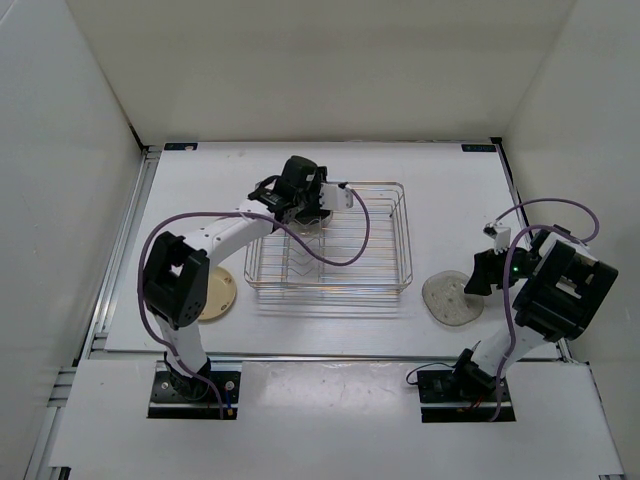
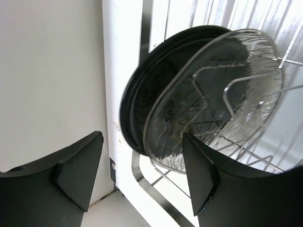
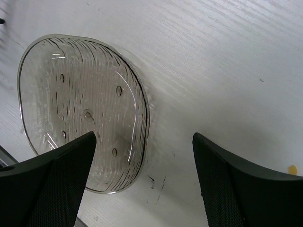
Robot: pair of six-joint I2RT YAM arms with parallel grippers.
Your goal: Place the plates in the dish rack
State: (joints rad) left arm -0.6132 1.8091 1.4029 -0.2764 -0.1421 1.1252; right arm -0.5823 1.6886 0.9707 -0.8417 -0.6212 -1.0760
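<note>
The silver wire dish rack (image 1: 405, 240) sits mid-table. My left gripper (image 1: 300, 212) is open over its back-left corner. In the left wrist view the gripper (image 2: 142, 175) is empty, and a glossy black plate (image 2: 137, 94) and a translucent plate (image 2: 213, 94) stand on edge side by side among the rack's prongs (image 2: 251, 156) just past the fingertips. A second translucent plate (image 1: 450, 298) lies flat on the table to the right of the rack. My right gripper (image 1: 476, 278) is open just above it, with the plate's edge (image 3: 80, 109) between the fingers (image 3: 57, 184). The cream-yellow plate (image 1: 218, 296) lies left of the rack, partly hidden by the left arm.
White walls enclose the table on three sides. A purple cable (image 1: 350, 240) from the left arm loops over the rack. An aluminium rail (image 1: 120, 250) runs along the table's left edge.
</note>
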